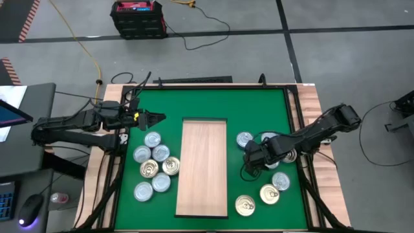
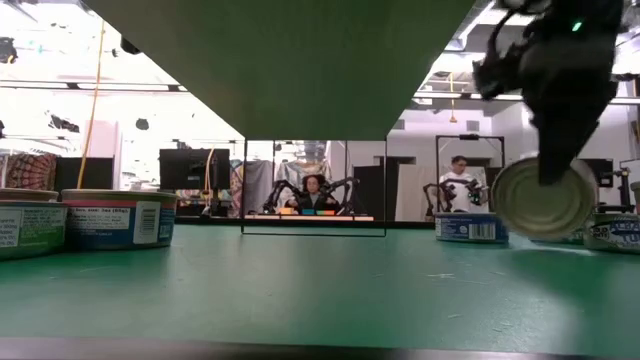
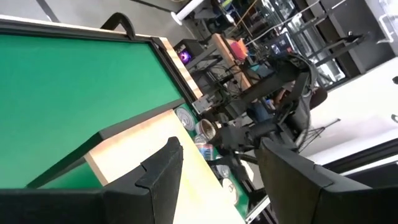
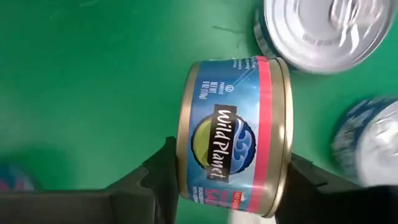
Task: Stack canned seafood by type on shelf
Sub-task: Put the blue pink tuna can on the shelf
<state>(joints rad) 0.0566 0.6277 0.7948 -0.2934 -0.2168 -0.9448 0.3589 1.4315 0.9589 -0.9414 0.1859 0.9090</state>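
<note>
Right gripper (image 4: 227, 180), right of the long pale wooden shelf board (image 1: 204, 165), jaws clamped on a blue-and-red labelled round tin (image 4: 235, 134) tipped on edge above the green tabletop (image 1: 259, 107). Left gripper (image 1: 155, 118) hovers far-left, jaws apart, empty. Loose silver and gold tins (image 1: 155, 167) lie both sides of the board.

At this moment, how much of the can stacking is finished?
Nothing is stacked: the wooden shelf is bare. The right gripper holds one blue Wild Planet can above the mat. The left gripper waits open beyond the left cluster. All cans remain to be placed.
</note>
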